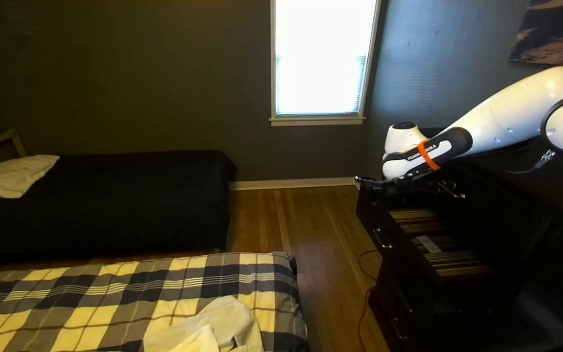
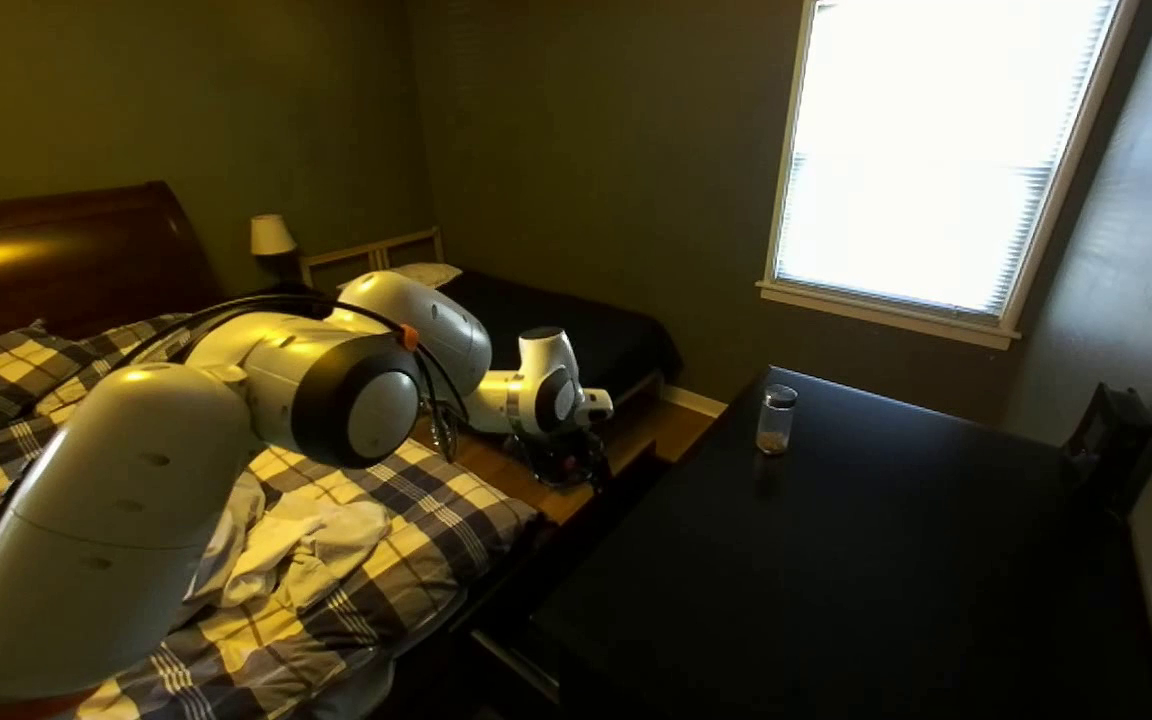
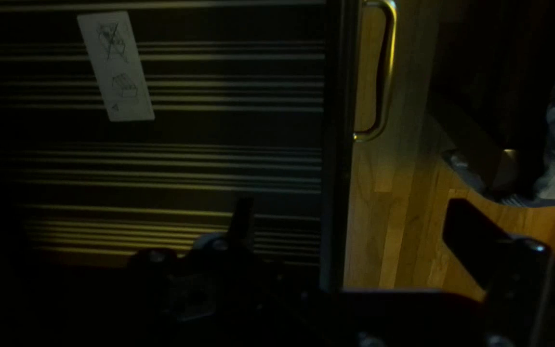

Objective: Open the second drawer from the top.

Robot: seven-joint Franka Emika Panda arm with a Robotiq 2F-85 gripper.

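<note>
The second drawer from the top (image 1: 399, 254) stands pulled out of the dark dresser, with its striped bottom showing. Its front board (image 3: 336, 168) and metal pull (image 3: 391, 72) show in the wrist view; the pull also shows in an exterior view (image 1: 382, 238). A pull above and behind it (image 1: 451, 189) appears to belong to the topmost drawer, which looks shut. My gripper (image 3: 350, 207) is open and empty. Its fingers stand on either side of the front board in the wrist view, one over the inside, one over the floor outside. Contact cannot be told. The gripper also shows in an exterior view (image 2: 571, 465).
A paper slip (image 3: 116, 67) lies in the drawer. A glass jar (image 2: 776, 420) stands on the dresser top (image 2: 886, 560). Lower drawer pulls (image 1: 399, 328) show beneath. A plaid bed (image 1: 130, 303) stands across a strip of wood floor (image 1: 325, 274). A cable (image 1: 362, 313) lies there.
</note>
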